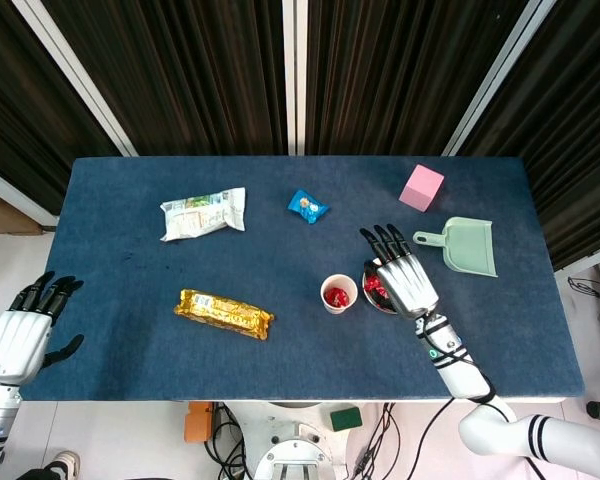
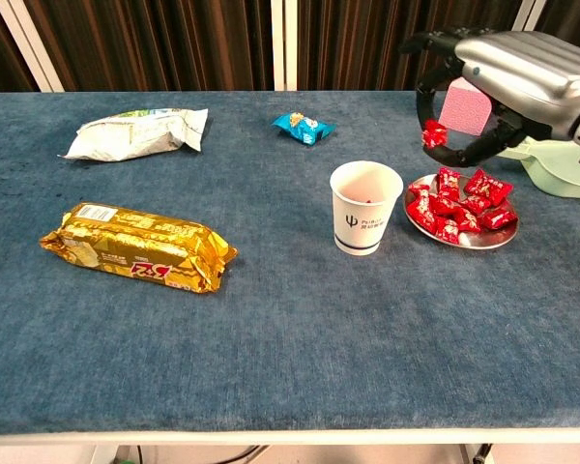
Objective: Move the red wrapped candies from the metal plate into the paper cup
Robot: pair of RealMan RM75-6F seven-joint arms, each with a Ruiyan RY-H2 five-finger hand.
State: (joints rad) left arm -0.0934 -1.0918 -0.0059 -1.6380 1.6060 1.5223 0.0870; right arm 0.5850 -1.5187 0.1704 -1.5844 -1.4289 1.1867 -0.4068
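Note:
A white paper cup (image 2: 365, 208) (image 1: 339, 293) stands mid-table with a red candy inside. Just to its right lies the metal plate (image 2: 479, 243) holding several red wrapped candies (image 2: 461, 201). My right hand (image 2: 493, 82) (image 1: 400, 276) hovers raised above the plate, and it pinches one red candy (image 2: 434, 133) between thumb and a finger. In the head view this hand covers most of the plate, with only a few candies (image 1: 373, 290) showing. My left hand (image 1: 22, 332) hangs off the table's left edge, fingers apart and empty.
A gold snack bar (image 2: 135, 246) lies front left, a white snack bag (image 2: 138, 130) back left, a blue wrapped sweet (image 2: 303, 127) behind the cup. A pink block (image 2: 464, 102) and a green dustpan (image 1: 463, 245) sit behind and right of the plate.

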